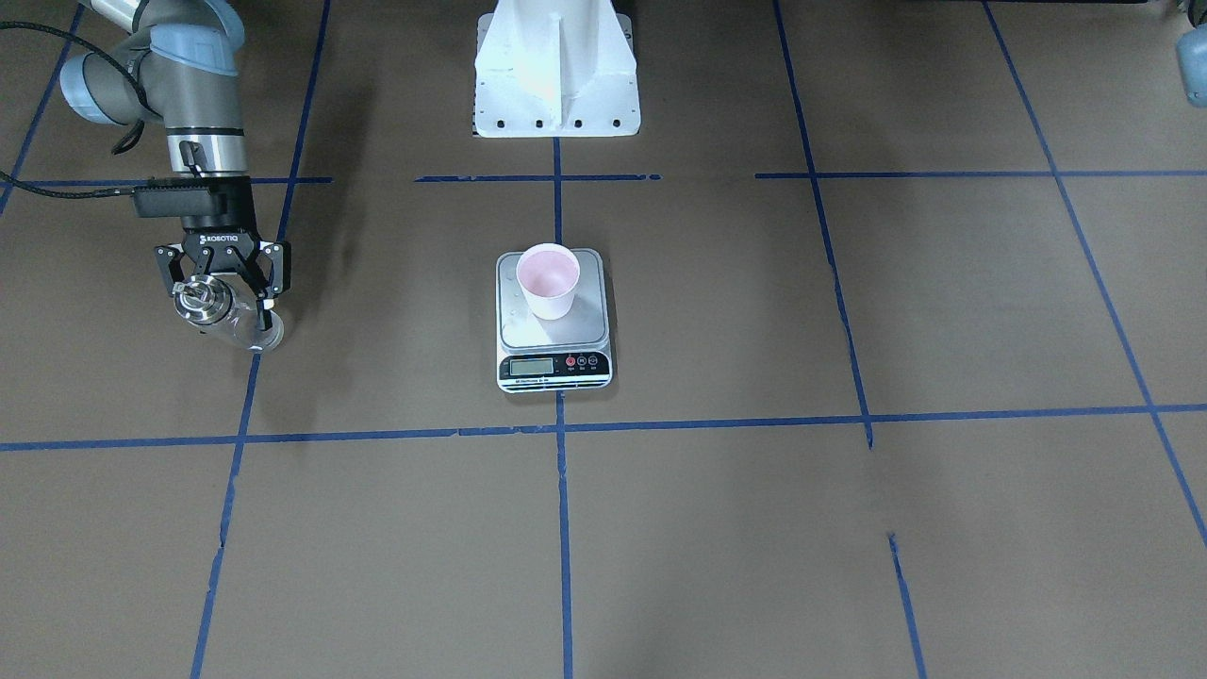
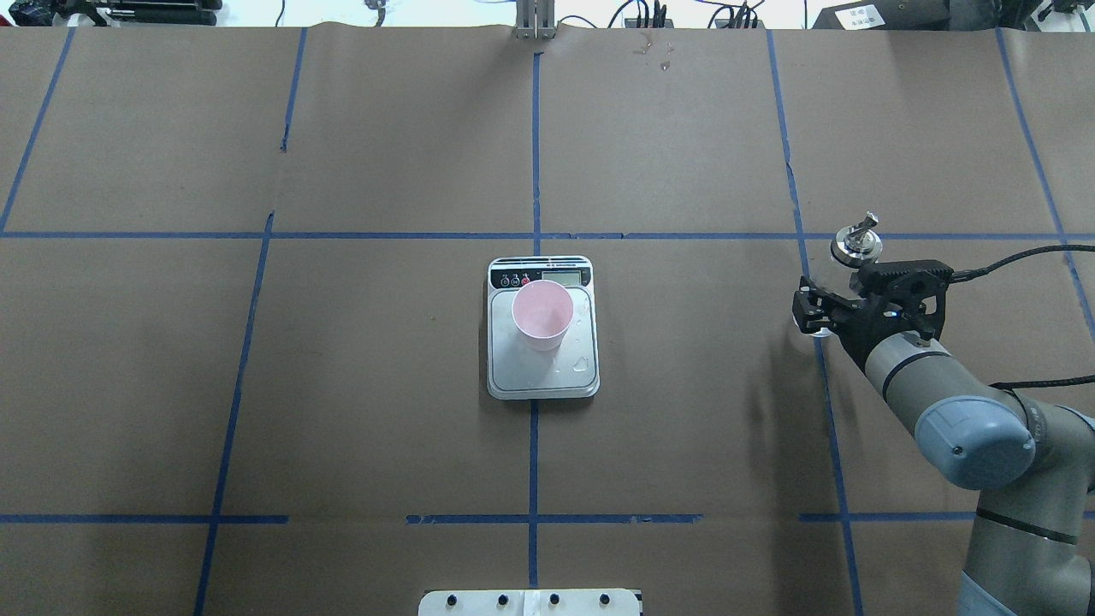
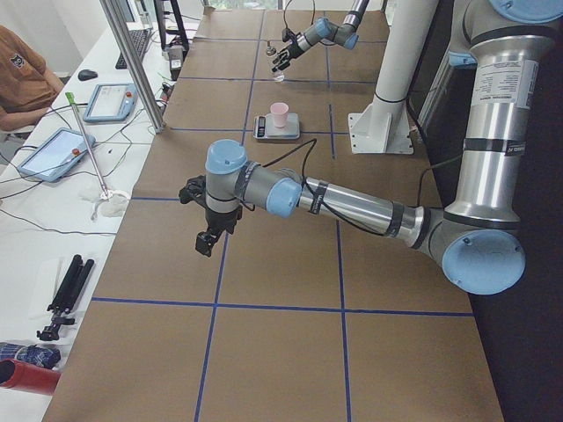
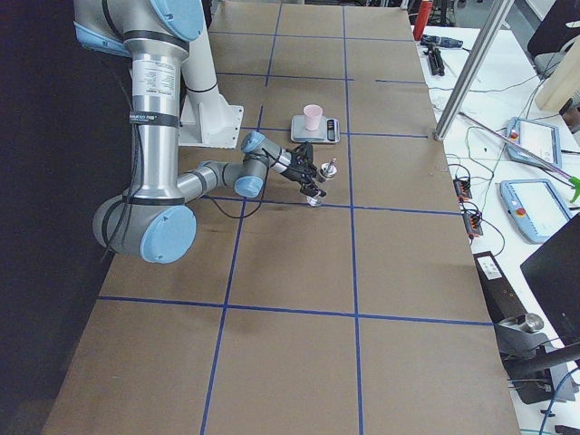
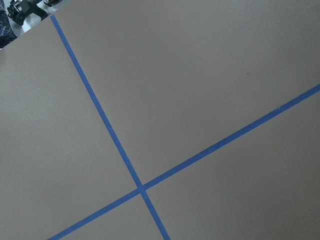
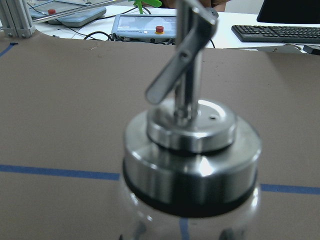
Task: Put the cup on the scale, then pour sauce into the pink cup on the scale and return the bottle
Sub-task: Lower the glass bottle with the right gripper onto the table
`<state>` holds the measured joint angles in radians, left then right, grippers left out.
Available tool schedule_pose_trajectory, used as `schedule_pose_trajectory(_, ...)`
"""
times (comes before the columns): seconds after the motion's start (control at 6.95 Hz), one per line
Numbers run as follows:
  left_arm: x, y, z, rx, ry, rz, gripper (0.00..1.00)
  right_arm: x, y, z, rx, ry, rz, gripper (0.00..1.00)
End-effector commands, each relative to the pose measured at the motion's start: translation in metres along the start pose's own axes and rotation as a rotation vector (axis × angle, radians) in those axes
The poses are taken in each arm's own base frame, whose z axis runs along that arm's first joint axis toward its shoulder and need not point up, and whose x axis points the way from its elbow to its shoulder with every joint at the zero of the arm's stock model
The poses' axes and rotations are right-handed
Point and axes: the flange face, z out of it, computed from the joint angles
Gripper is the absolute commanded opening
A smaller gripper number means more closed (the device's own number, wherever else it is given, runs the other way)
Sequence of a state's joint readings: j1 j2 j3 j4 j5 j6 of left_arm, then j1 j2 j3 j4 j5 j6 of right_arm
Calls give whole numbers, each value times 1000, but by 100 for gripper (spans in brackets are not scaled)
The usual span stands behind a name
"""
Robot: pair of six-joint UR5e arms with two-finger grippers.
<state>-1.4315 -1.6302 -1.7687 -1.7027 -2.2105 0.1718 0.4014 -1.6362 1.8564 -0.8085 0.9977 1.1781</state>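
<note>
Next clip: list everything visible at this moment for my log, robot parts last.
cup: one, pale pink, upright on the scale's platform.
scale: one, silver platform, white rim, black front strip, table centre.
bottle: one, clear glass with shiny metal cap, on the robot's right side of the table.
table: one, brown cover.
tape lines: several, blue, gridding the table.
pedestal: one, white, at the robot's edge.
control tablets: two, grey-blue, on the side desk.
person: one, orange top, partly in view beside that desk.
right claw: one, black, shut on the bottle.
left claw: one, black, over bare table; wide open.
</note>
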Motion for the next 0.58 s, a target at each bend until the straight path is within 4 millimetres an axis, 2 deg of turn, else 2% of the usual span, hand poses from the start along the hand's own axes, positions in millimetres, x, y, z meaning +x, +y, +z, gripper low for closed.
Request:
schedule_pose_trajectory(0.0,0,-1,0,0,0,0,100,-1,3,0,-4,-1,-4,73)
schedule_pose_trajectory(0.29,0,-1,1,-1,0,0,100,0,3,0,-2,1,-4,81)
schedule_pose_trajectory(0.43,0,-2,0,1,0,1,100,0,2,0,-1,0,-3,88)
